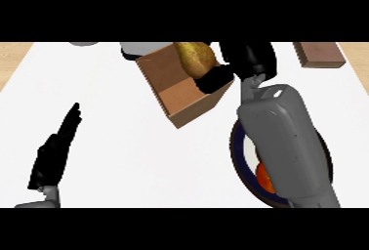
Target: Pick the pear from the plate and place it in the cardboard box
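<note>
The yellow-brown pear [193, 57] hangs over the open cardboard box [184, 100], just above its far side. My right hand [245, 61] is shut on the pear, its thumb curled under the fruit. The dark-rimmed plate [241, 168] lies below my right forearm, which hides most of it. An orange fruit [262, 178] shows on the plate beside the forearm. My left hand [56, 146] rests open at the lower left, fingers straight and pointing away, far from the box.
A brown wooden block [320, 53] lies at the back right. A white and dark object [140, 49] sits behind the box at the top edge. A pale object [85, 44] shows at the top left. The counter top [130, 161] is white.
</note>
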`<state>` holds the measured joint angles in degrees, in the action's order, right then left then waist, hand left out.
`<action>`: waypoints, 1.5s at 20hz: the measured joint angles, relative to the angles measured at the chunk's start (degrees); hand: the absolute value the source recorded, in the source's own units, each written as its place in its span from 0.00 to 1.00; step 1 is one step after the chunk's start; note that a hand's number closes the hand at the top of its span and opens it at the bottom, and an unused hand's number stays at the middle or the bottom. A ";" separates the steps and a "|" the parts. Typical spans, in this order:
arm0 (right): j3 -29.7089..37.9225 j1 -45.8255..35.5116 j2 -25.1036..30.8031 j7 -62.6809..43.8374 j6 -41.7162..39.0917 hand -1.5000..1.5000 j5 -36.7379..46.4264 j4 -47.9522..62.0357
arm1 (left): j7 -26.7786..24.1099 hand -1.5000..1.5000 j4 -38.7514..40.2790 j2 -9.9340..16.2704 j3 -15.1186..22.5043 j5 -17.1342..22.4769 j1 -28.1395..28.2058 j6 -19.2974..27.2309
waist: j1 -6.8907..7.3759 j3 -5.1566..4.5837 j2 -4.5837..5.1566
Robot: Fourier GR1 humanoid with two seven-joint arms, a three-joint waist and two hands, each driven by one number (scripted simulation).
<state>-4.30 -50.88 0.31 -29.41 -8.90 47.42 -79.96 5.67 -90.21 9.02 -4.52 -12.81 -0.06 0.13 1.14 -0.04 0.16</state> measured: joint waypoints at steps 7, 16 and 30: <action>-4.36 -7.69 -0.25 0.14 8.32 1.00 -3.85 18.70 | -0.06 0.50 0.22 -0.35 0.41 -0.44 -0.24 -0.12 | 0.42 0.02 0.11; -6.31 -13.69 -0.30 4.38 20.16 0.00 -11.09 41.77 | 0.37 0.50 -0.31 -0.89 1.36 -1.15 -1.25 -0.16 | 1.78 0.02 0.54; 5.06 -15.43 -0.31 20.65 40.07 0.00 -26.89 47.78 | -0.53 0.50 1.63 -1.06 0.65 -0.67 -2.05 -0.29 | 1.62 0.10 0.67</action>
<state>0.76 -66.31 0.00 -8.76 31.17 20.54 -32.18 5.15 -88.58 7.96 -3.87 -13.48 -2.11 -0.16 2.77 0.06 0.83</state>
